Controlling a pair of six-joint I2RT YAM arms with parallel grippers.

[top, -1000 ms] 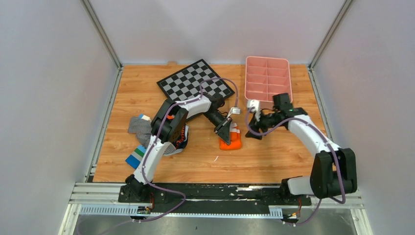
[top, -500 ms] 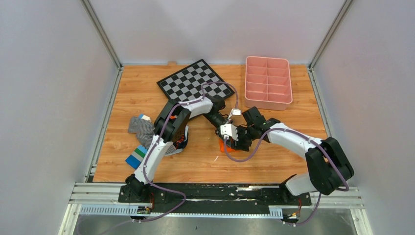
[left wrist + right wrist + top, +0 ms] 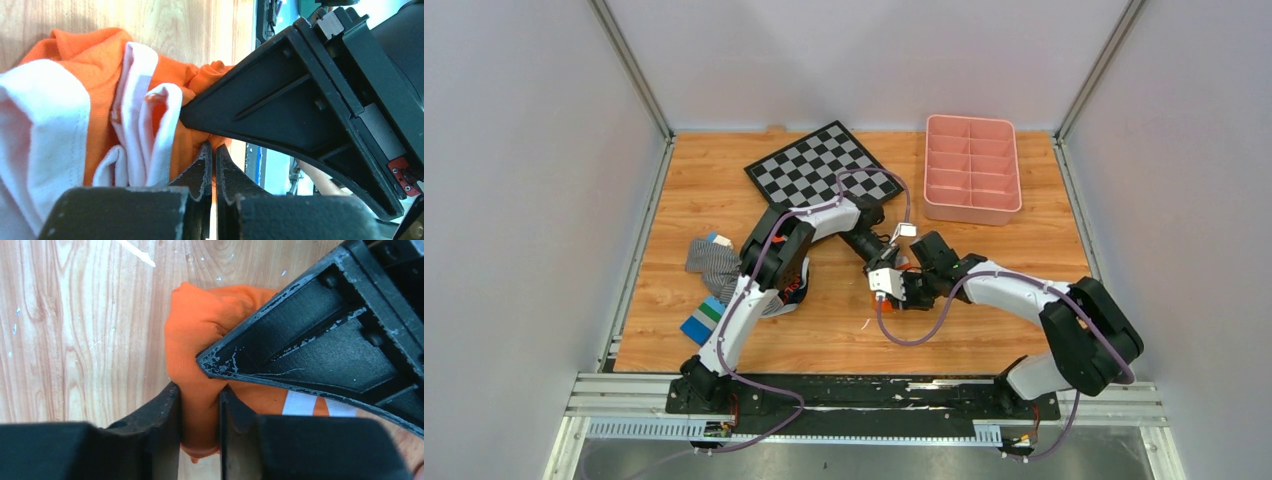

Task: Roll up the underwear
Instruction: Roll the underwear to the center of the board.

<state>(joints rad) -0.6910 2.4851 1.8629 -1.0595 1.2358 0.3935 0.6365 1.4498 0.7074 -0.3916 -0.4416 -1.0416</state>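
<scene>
Underwear [image 3: 197, 335] lies bunched on the wooden table [image 3: 984, 335], mid-table where my two arms meet. My right gripper [image 3: 199, 395] is clamped on an orange fold, one finger either side. My left gripper [image 3: 214, 150] has its fingers together, tips against the same bundle, with white trim bands just beside them. Cannot tell if any fabric is caught there. Pink tray [image 3: 973, 218], divided into two columns of compartments, sits well apart at the far right. Only its pink floors show.

From above, the underwear [image 3: 196, 337] is almost wholly hidden.
</scene>
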